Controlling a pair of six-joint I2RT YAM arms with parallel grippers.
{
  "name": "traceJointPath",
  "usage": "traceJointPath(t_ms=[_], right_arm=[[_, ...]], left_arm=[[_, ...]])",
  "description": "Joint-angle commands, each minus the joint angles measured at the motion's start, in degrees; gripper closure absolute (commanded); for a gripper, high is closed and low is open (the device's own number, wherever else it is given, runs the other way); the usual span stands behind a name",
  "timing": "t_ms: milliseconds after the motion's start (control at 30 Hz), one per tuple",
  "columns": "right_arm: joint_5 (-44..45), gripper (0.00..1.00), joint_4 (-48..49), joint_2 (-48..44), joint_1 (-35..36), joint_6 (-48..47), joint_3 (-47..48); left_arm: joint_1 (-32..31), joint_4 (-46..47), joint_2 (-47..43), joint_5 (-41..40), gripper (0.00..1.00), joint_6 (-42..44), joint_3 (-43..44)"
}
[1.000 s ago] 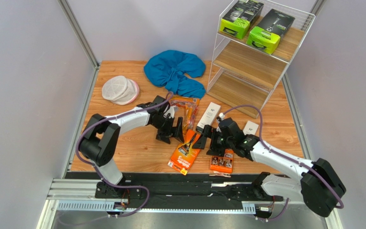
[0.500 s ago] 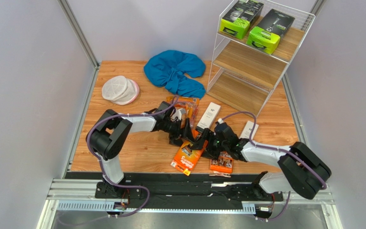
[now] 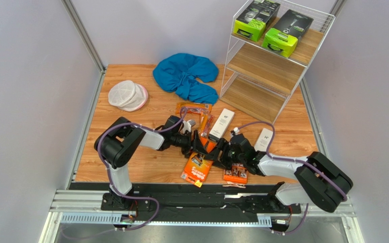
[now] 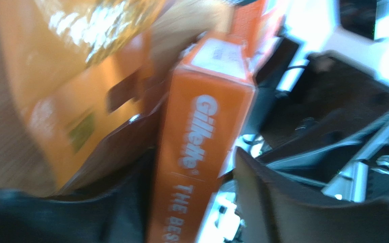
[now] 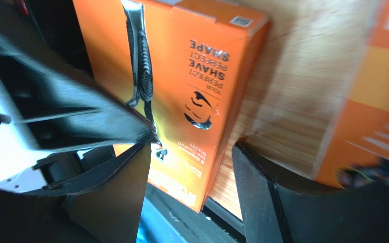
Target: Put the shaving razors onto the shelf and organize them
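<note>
1. Compared with a second ago, both arms are lower and drawn in. The left pincer (image 3: 195,143) and right pincer (image 3: 221,152) now meet over the far end of the large orange carton (image 3: 197,169), where before they stood on either side of it with their jaws wide.
2. Both sets of jaws are narrower than before. In the left wrist view the carton's narrow side sits between the fingers, but the blur leaves it unclear whether they press on it, so I cannot tell if it is grasped.
3. In the right wrist view a corner of the carton lies between the fingers with a strip of bare counter (image 5: 283,91) showing beside one; this pincer is part shut, but I cannot tell if it grips the carton.
4. The carton lies on the counter, well apart from the shelf (image 3: 262,68). It seems to have slid a little toward the arms.
5. For the task, this looks like the start of a two-arm pickup. Two lime-green boxes (image 3: 256,19) sit on the top tier, while the small orange carton (image 3: 235,173), two white boxes (image 3: 222,123) and the bag of disposables (image 3: 195,112) wait on the counter.
</note>
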Motion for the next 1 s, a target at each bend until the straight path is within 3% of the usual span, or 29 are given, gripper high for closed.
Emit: traceJointPath(t_ms=[0,200,233,267,400,633,967], right_arm=[[6.2,0.36,-6.5,-4.3,-0.2,-2.9,1.9],[6.0,0.35,-7.8,-6.5,-0.2,-3.5,2.4],[5.9,0.34,-7.8,-6.7,-0.2,-3.4,2.3],[5.6,0.34,-7.7,-7.3,-0.3,-3.6,2.1],[4.5,0.27,-8.9,-13.4,-0.2,-4.9,1.3],[5.3,0.01,-15.9,-32.3,-0.3,-6.9,1.5],[4.2,0.04,-17.5,-40.6,-0.2,-3.8,0.6]], left_arm=[[-1.1,-15.4,-4.8,-4.3,0.47,8.9,2.5],[-1.2,-22.9,-7.6,-5.7,0.79,13.4,5.3],[-1.1,-23.0,-7.8,-5.5,0.95,13.5,5.4],[-1.1,-23.3,-8.1,-5.5,1.00,13.5,5.5],[-1.2,-24.1,-10.5,-5.3,1.00,13.8,6.5],[-1.1,-22.0,-15.9,-4.5,1.00,10.5,10.8],[-1.0,-13.5,-21.4,-2.6,1.00,1.3,17.8]])
